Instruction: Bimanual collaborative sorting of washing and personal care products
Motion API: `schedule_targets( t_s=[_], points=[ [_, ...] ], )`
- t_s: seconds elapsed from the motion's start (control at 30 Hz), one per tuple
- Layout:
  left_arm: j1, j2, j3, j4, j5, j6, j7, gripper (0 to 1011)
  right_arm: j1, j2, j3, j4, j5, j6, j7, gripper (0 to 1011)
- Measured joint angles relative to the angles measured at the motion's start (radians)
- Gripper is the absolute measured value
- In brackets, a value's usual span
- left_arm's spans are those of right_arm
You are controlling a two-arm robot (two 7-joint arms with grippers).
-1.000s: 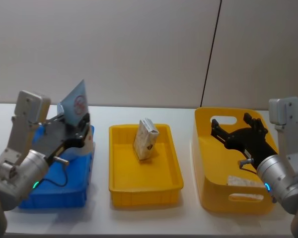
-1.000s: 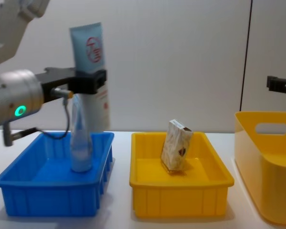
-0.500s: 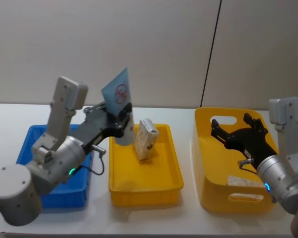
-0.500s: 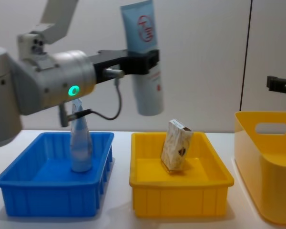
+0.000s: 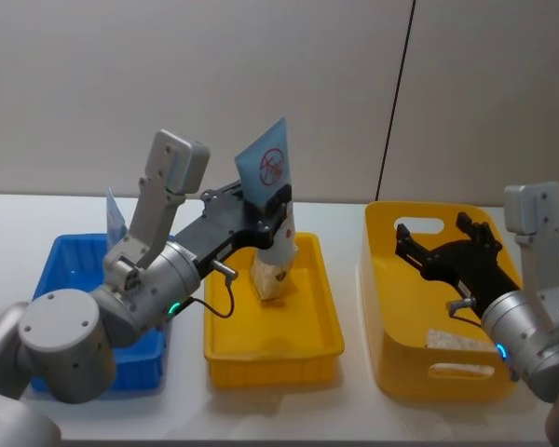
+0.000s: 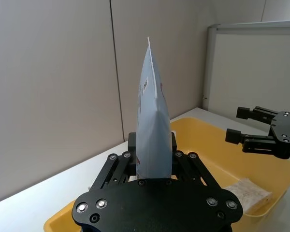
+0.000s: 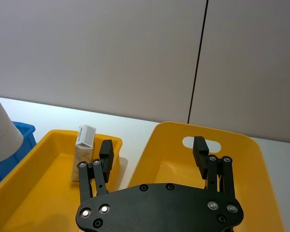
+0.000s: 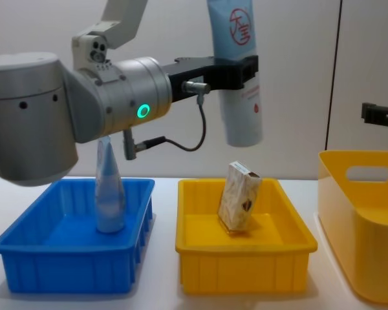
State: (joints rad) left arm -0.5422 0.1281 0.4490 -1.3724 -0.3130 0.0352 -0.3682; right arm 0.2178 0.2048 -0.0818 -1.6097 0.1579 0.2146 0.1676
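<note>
The left gripper (image 8: 239,68), jaws clenched on a pale blue tapering tube (image 8: 242,113) with red round logo, crimped end up, hangs above the yellow tray (image 8: 246,248) and its beige carton (image 8: 239,205); the right gripper (image 7: 152,145), jaws spread, sits right of that tray.

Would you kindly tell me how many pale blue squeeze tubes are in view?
2. One tube is clamped in the left tool above the yellow tray; the other tube stands upright in the blue tray. The left arm may hide more there.

Head camera high, downward; chest low, level; wrist cameras behind left claw (image 6: 153,145), right claw (image 7: 152,145); shared yellow tray (image 5: 273,354).
</note>
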Motion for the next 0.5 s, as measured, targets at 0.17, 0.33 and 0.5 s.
schedule_targets(
  t_s=[0.17,0.33,0.5],
  points=[
    [-0.012,-0.009,0.009,0.013,-0.002,-0.004,-0.006,285,-0.001,0.007,-0.004,-0.003,0.007,0.001,0.016,1002],
    [-0.018,-0.014,0.014,0.02,-0.003,-0.006,-0.01,286,-0.003,0.023,-0.013,-0.009,0.022,0.003,0.05,1002],
    [-0.024,-0.018,0.017,0.025,-0.003,-0.007,-0.013,286,-0.003,0.043,-0.025,-0.014,0.037,0.005,0.093,1002]
  ],
)
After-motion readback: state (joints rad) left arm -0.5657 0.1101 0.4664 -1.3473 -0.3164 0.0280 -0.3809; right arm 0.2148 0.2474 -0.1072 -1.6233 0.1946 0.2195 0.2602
